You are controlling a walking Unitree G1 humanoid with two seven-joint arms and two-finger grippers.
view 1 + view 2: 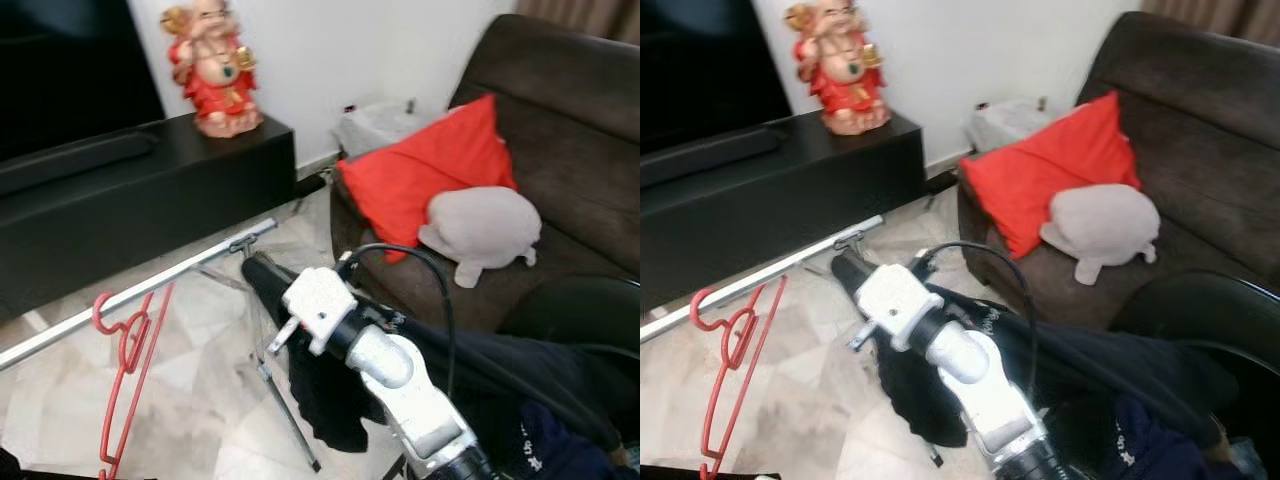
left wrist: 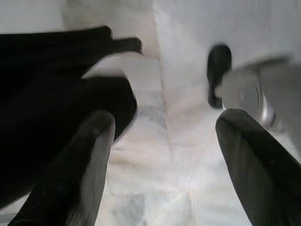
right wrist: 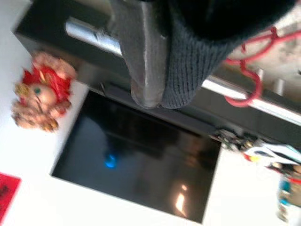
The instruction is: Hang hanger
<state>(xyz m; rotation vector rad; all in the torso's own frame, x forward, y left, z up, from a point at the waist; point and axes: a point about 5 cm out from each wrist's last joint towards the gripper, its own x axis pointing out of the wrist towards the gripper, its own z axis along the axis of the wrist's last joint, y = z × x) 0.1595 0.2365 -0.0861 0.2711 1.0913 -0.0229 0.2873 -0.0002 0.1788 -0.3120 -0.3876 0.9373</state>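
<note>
A red hanger hangs by its hook on a silver rail that runs in front of a black TV cabinet. The right arm reaches forward from the lower right, its gripper at the rail's far end with a black garment draped under and around it. In the right wrist view a grey finger lies tight against dark knit cloth, so the pincer appears closed on the garment (the second finger is hidden by the fabric). The left gripper points down at pale marble floor, its two black fingers spread wide apart and holding nothing. On the cabinet stands a red figurine. To the right, a brown sofa carries a red cushion and a grey plush toy.
</note>
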